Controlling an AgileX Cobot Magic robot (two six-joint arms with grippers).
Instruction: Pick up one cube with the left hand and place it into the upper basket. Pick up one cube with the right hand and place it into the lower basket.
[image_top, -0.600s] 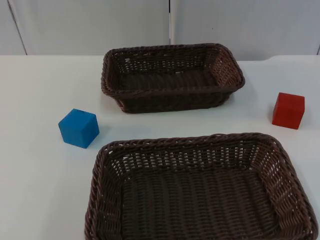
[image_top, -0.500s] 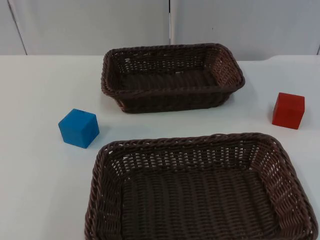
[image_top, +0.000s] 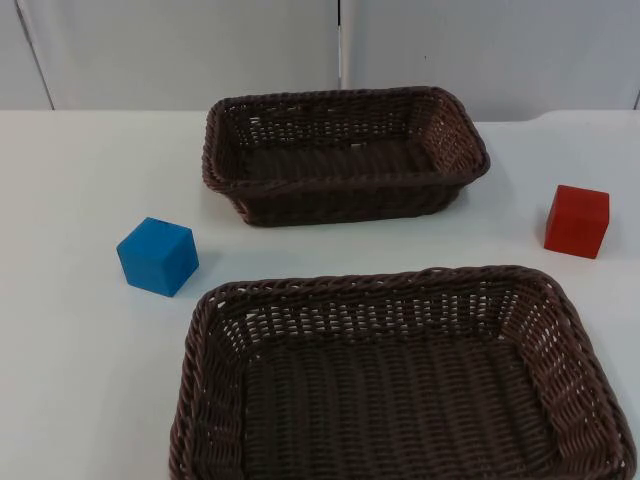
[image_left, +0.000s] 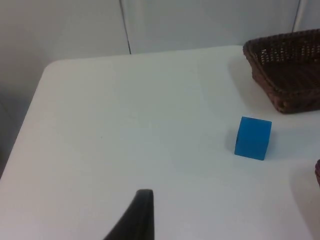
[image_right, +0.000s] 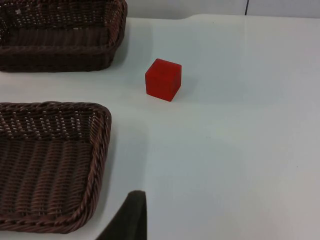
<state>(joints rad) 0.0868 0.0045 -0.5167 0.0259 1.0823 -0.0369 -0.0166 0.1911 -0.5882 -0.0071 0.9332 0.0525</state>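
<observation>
A blue cube (image_top: 157, 256) rests on the white table left of the two brown wicker baskets. A red cube (image_top: 577, 221) sits at the right, between the baskets' right ends. The upper basket (image_top: 345, 185) and the lower basket (image_top: 380, 282) hold nothing. My left gripper (image_left: 137, 215) moves above the table some way short of the blue cube (image_left: 253, 137), apart from it. My right gripper (image_right: 131, 217) hangs by the lower basket's corner (image_right: 97, 150), well back from the red cube (image_right: 163, 79).
The grey partition wall (image_top: 340, 50) closes the table's far side. The table's left edge and rounded corner (image_left: 42, 80) lie near the left arm. Open white surface surrounds each cube. The upper basket's end (image_left: 285, 75) stands beyond the blue cube.
</observation>
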